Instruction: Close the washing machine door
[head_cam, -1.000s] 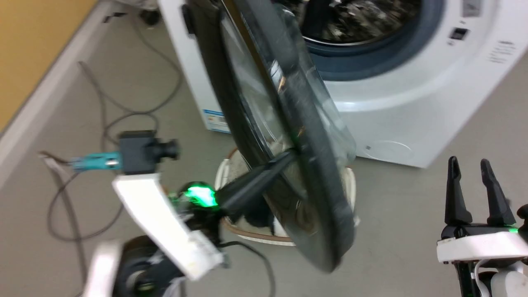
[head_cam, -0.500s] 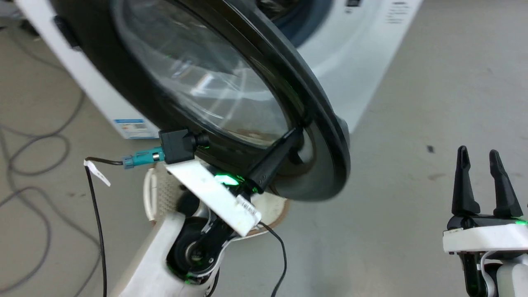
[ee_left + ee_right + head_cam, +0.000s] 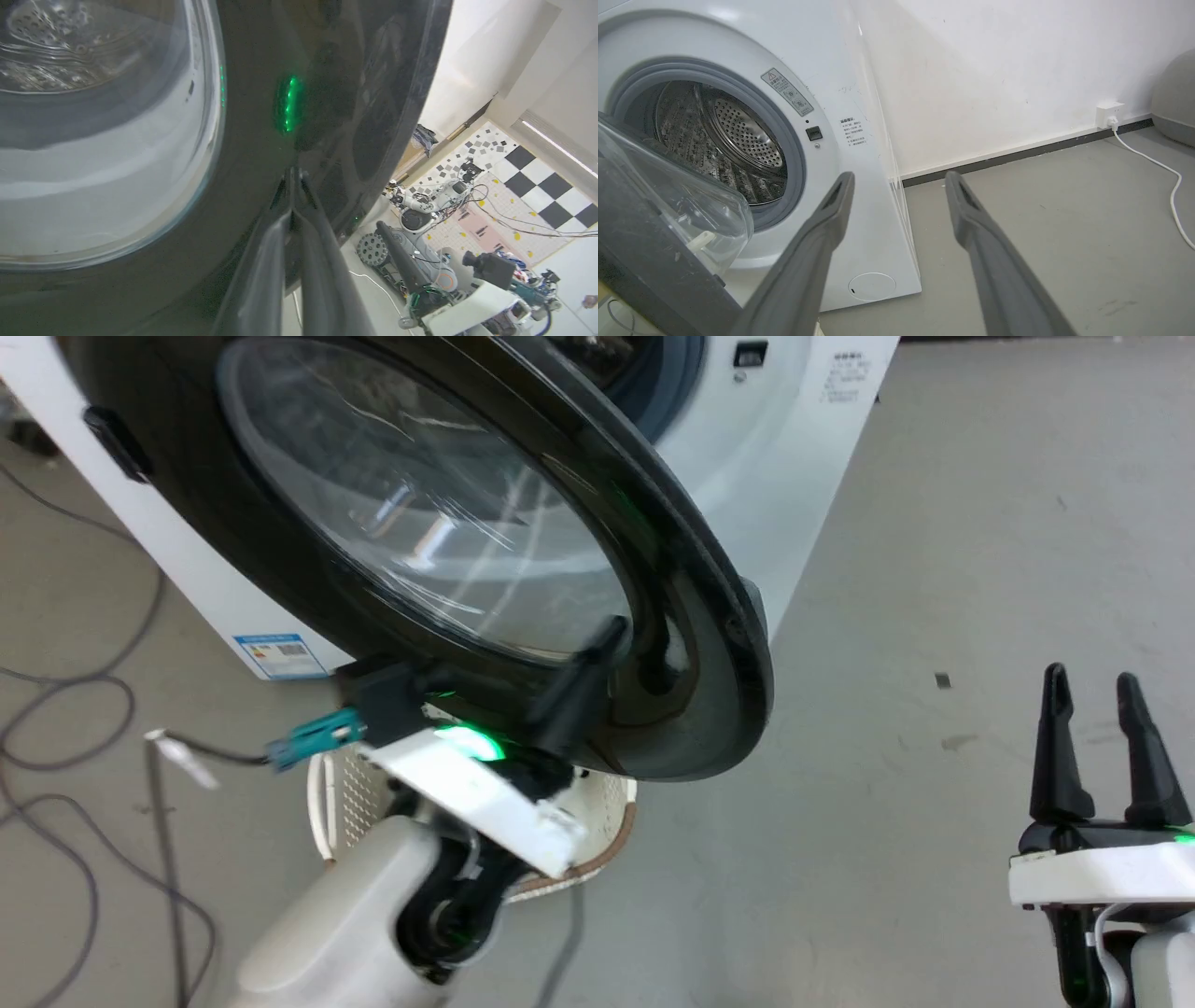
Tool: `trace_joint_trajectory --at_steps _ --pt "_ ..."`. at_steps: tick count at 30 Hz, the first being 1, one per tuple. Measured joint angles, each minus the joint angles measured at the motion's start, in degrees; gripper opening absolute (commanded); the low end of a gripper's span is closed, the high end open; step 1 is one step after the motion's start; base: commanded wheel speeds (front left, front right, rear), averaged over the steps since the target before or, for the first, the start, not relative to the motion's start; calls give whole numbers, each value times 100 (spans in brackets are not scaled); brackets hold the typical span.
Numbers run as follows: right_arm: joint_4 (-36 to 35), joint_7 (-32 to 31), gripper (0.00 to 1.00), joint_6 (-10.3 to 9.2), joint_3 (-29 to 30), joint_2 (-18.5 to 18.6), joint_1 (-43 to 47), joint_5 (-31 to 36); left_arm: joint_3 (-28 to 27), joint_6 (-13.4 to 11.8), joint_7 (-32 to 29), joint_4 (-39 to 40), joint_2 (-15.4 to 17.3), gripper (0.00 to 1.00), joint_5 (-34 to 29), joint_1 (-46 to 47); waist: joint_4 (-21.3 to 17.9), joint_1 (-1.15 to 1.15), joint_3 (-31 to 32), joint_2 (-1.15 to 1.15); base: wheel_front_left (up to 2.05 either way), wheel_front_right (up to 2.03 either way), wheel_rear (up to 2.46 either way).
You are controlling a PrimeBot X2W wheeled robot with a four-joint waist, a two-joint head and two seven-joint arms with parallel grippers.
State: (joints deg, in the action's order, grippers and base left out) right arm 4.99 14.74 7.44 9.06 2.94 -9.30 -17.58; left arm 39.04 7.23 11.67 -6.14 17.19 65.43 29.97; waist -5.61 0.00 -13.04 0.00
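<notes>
Washing machine door [image 3: 420,541] is round, glossy black, with bulging clear glass.

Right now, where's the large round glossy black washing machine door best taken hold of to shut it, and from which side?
On the washing machine door, the flat black rim near its free edge, far from the hinge, from the outer face. The door stands half open; the shut left gripper is drawing away from there, beside the glass window.

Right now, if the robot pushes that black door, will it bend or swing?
Probably swing, not bend: the door looks thick and rigid, standing open from the washing machine. Its glossy face may be slippery under the left gripper. The glass window likely makes it heavy.
</notes>
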Motion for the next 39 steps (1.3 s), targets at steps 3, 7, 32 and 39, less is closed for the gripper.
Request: trace_joint_trajectory --at_steps 3,7,32,39 --pt "-178 0 100 0 29 0 1 129 -109 -4 253 -246 229 0 -737 40 72 0 119 0 0 0 0" --pt "-483 0 100 0 48 1 -5 243 -687 -483 301 -197 392 0 -1975 53 207 0 253 0 0 0 0" --pt "-2160 1 100 0 -1467 359 -1148 647 -3381 -2683 309 1535 -261 100 -5588 -2737 918 0 494 0 0 0 0" --pt "-2361 2 0 0 -2920 1068 -1424 307 -3353 -2360 308 1399 -622 100 -5787 -2867 1044 0 416 0 0 0 0"
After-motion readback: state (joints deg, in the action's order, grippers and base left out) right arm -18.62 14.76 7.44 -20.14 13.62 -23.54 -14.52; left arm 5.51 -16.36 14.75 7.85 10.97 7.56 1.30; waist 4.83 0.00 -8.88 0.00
